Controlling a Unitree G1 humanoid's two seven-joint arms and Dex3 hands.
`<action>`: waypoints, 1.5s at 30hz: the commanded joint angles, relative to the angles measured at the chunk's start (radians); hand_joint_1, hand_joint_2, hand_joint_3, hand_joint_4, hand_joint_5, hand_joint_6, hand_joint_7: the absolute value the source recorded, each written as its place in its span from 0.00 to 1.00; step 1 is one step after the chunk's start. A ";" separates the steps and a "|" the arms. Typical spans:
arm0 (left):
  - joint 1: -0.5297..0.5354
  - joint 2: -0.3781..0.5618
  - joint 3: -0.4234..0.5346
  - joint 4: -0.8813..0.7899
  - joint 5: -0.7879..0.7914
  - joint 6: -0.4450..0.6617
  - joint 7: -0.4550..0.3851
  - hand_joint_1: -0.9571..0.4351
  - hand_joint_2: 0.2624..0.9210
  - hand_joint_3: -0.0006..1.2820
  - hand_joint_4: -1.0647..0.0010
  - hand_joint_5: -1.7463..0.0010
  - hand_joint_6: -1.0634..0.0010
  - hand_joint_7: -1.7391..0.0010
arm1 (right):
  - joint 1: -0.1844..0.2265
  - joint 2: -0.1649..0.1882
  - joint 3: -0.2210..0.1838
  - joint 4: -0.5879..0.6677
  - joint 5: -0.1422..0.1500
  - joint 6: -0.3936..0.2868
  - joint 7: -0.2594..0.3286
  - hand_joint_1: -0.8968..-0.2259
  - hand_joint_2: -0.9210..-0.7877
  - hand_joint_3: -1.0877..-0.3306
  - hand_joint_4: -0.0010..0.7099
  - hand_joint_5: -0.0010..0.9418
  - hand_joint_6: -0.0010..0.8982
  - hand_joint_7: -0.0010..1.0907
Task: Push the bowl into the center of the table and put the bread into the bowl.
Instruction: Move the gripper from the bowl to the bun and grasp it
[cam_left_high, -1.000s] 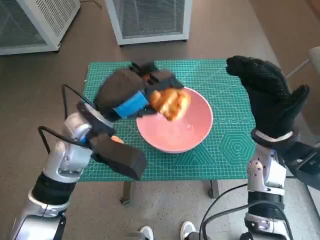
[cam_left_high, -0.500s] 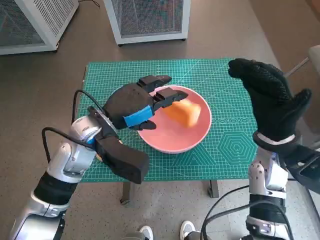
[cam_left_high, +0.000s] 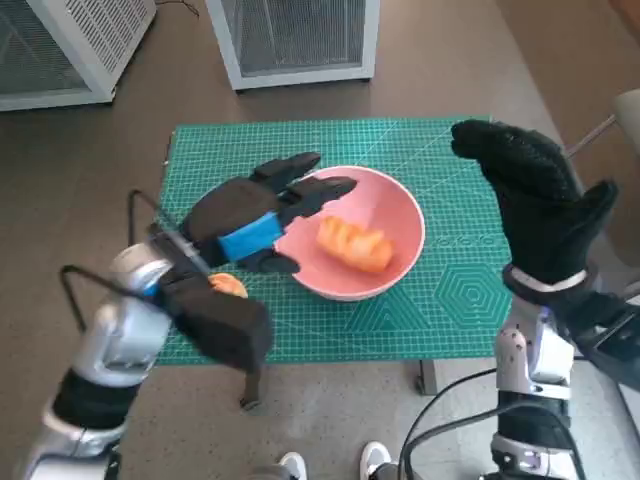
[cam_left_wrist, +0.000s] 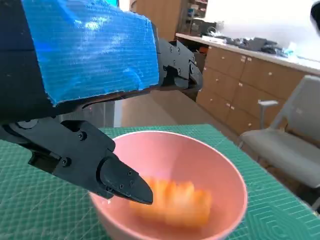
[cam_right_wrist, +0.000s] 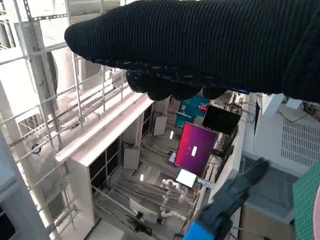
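1. One bread (cam_left_high: 354, 245) lies inside the pink bowl (cam_left_high: 400, 205), resting on the bowl's floor — so its placing step looks done.
2. The bowl sits on the green mat (cam_left_high: 450, 300), near its middle, so the push looks finished too; a second, round bread on the mat is still to go into the bowl.
3. The left hand (cam_left_high: 255, 215) hovers at the bowl's rim on the side away from the right hand, fingers spread, holding nothing.
4. The right hand (cam_left_high: 535, 200) is raised beside the bowl, well apart from it — empty, fingers loosely extended.
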 joint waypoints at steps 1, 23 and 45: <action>0.052 0.065 0.089 -0.120 -0.044 0.062 -0.054 0.50 0.82 0.00 0.89 1.00 0.79 0.92 | 0.033 0.003 0.008 -0.018 -0.008 0.021 -0.010 0.71 0.00 0.87 0.57 0.00 0.13 0.46; 0.375 0.246 0.330 -0.340 -0.121 0.296 -0.213 0.57 0.75 0.00 0.85 1.00 0.73 0.97 | 0.056 0.006 0.011 -0.037 0.010 0.040 -0.003 0.69 0.00 0.88 0.57 0.00 0.12 0.47; 0.394 0.195 0.151 -0.159 -0.027 0.205 -0.089 0.55 0.77 0.00 0.82 1.00 0.72 0.99 | 0.055 0.000 0.003 -0.013 0.016 0.039 0.027 0.71 0.00 0.87 0.57 0.00 0.12 0.49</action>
